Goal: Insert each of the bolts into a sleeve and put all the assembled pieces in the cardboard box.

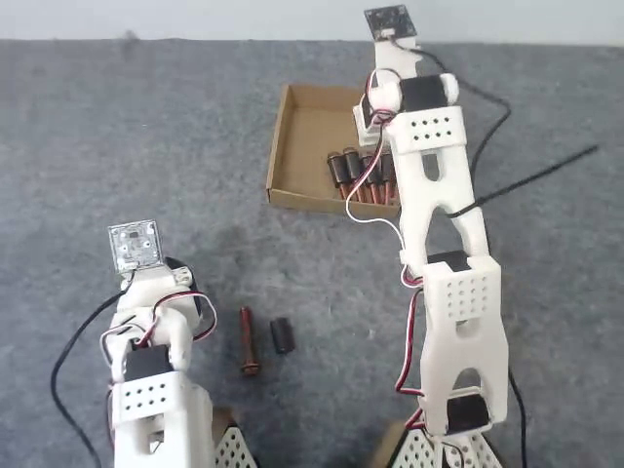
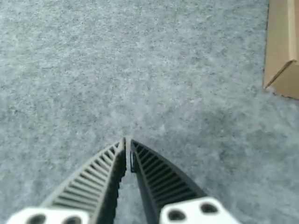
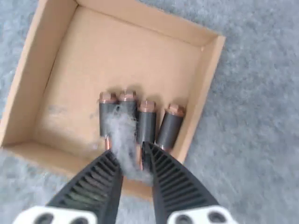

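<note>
- A grey, carpet-like cover (image 1: 117, 127) lies over the whole desk, with a pale strip of wall along the far edge in the high view.
- The cardboard box (image 1: 310, 132) sits open on the far half of the desk, in front of the right arm (image 1: 439, 175).
- 4 assembled pieces (image 3: 146, 122) lie side by side on the box floor, close against the wall on the arms' side. Each is a dark sleeve with a copper bolt head at one end (a copper shank pokes out of the other end on at least 2 of them).
- 1 loose bolt (image 1: 247, 339) lies on the cover near the base of the left arm (image 1: 156, 375), its head towards the arms.
- 1 empty sleeve (image 1: 282, 334) lies just beside that bolt, on the side nearer the right arm. The 2 are close but apart.
- The right gripper (image 3: 129, 151) hangs over the box wall nearest the arms, right above the shank ends of the pieces. Its fingers (image 3: 163, 172) stand a little apart and clamp nothing. A grey fuzzy smudge shows between them, and I cannot tell what it is.
- The left gripper (image 2: 127, 141) points down at bare cover, fingertips drawn together with nothing between them. A corner of the box (image 2: 282, 56) shows at the edge of the left wrist view.
</note>
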Controlling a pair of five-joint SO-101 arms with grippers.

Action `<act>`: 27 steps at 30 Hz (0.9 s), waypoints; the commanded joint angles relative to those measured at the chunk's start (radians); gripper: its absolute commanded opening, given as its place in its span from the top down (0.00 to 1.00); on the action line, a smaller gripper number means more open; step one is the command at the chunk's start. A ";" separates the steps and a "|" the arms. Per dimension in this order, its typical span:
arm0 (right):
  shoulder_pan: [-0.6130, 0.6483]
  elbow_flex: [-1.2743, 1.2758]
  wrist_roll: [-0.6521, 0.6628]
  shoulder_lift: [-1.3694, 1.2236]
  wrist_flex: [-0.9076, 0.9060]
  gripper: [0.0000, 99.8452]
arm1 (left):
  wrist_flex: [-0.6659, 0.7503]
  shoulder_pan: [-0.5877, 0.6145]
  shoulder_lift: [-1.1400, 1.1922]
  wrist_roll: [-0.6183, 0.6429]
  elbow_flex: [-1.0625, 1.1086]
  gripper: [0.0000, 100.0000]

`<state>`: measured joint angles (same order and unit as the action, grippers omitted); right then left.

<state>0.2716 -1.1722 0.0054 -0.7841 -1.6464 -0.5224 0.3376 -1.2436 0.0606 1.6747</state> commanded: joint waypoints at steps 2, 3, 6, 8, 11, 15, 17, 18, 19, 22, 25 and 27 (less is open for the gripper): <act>0.027 -0.184 0.009 0.027 -0.154 0.99 | -0.003 -0.002 -0.015 -0.009 -0.010 0.99; 0.025 -0.180 0.011 0.036 -0.153 0.99 | -0.003 -0.002 -0.015 -0.009 -0.010 0.99; 0.024 -0.117 0.017 0.071 -0.151 0.99 | -0.003 0.026 -0.015 -0.009 -0.010 0.99; 0.025 -0.037 0.018 0.107 -0.153 0.99 | -0.003 0.035 -0.015 -0.009 -0.012 0.99; 0.033 0.109 0.074 0.174 -0.151 0.99 | -0.003 0.035 -0.015 -0.009 -0.012 0.99; 0.047 0.299 0.112 0.285 -0.148 0.99 | -0.003 0.035 -0.015 -0.009 -0.012 0.99; 0.050 0.377 0.114 0.338 -0.147 0.99 | -0.003 0.035 -0.015 -0.009 -0.012 0.99; 0.050 0.411 0.114 0.363 -0.147 0.99 | -0.003 0.035 -0.015 -0.009 -0.012 0.99; 0.056 0.445 0.114 0.386 -0.147 0.99 | -0.003 0.035 -0.015 -0.009 -0.012 0.99; 0.067 0.560 0.112 0.450 -0.147 0.99 | -0.003 0.035 -0.015 -0.009 -0.012 0.99; 0.093 0.675 0.109 0.512 -0.145 0.99 | -0.002 0.038 -0.015 -0.009 -0.012 0.99; 0.111 0.752 0.107 0.556 -0.136 0.99 | -0.002 0.040 -0.015 -0.009 -0.012 0.99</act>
<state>0.3529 -0.4910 0.1036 -0.3468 -1.7538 -0.5224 0.3698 -1.2436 0.0575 1.6747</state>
